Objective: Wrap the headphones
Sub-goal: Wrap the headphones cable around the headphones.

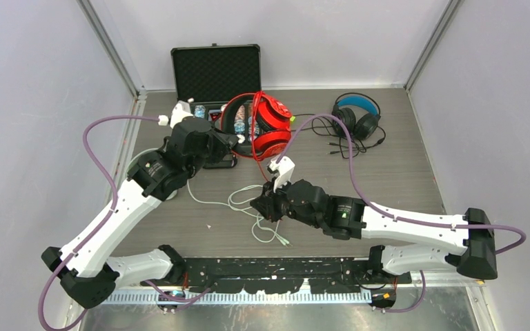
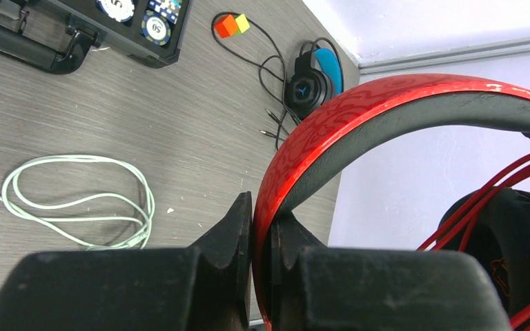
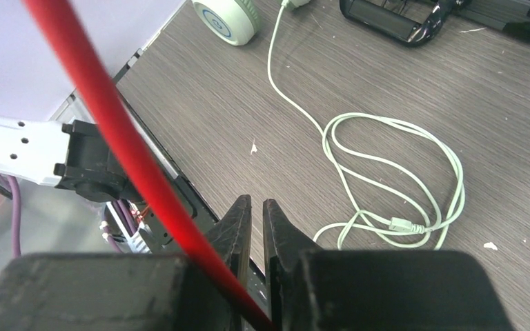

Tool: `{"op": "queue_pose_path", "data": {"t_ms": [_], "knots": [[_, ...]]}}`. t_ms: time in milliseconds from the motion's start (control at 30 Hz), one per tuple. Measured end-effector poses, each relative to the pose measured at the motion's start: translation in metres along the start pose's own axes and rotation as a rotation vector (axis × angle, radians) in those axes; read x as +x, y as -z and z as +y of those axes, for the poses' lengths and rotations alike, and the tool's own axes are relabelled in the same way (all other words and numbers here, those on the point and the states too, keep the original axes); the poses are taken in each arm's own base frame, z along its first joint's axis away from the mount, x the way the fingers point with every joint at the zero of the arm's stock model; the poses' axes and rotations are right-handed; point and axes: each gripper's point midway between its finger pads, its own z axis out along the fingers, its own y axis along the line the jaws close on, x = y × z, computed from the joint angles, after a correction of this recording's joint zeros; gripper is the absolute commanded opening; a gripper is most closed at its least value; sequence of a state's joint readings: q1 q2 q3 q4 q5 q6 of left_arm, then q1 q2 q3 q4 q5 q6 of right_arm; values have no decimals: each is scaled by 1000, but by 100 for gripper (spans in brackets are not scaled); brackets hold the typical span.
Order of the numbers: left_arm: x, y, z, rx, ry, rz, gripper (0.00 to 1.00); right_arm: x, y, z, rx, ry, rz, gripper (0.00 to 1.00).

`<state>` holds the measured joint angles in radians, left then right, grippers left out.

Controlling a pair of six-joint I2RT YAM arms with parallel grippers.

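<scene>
The left tool (image 2: pixel 261 222) pinches the band (image 2: pixel 386 103) of the red headphones (image 1: pixel 266 127), held just in front of the case (image 1: pixel 215 69); that narrow grip may let them swivel or slip. Well in front of the case, the right tool (image 3: pixel 257 210) is pressed onto the red cable (image 3: pixel 110 117); a taut pull could yank it free. The mint headphones (image 3: pixel 226 17) mostly hide under the left arm (image 1: pixel 131 200); the red plug is unseen.

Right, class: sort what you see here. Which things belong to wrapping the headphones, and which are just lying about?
Job: red headphones, gripped at the headband by the left pincer; red cable, in the right pincer.
Lying about: black headphones; mint headphones and mint cable; open case; chips; coloured cube.
</scene>
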<state>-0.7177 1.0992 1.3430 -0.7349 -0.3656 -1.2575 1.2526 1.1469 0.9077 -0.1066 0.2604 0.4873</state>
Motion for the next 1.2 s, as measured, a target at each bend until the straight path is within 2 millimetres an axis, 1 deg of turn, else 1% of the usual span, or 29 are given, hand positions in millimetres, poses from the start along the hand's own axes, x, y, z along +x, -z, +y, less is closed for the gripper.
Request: {"op": "queue_pose_path", "data": {"t_ms": [100,200,267,467,700,867,1200], "knots": [[1,0,-1,5,1,7,0,3,1,-2,0,1,-2,9],[3,1,-3,12,4,17,0,2,4,-4,-3,1,-22,3],[5,3,-5,23,14,33,0,1,5,-5,-6,1,-37,0],[15,13,-18,104,48,104,0,-2,4,-6,-17,16,-72,0],[20,23,-26,155,53,144,0,-9,1,-3,-27,45,-93,1],[20,23,-30,169,54,149,0,-11,-5,-1,-21,50,-91,0],[17,18,-28,159,42,129,0,-9,-5,-4,-7,49,-79,0]]}}
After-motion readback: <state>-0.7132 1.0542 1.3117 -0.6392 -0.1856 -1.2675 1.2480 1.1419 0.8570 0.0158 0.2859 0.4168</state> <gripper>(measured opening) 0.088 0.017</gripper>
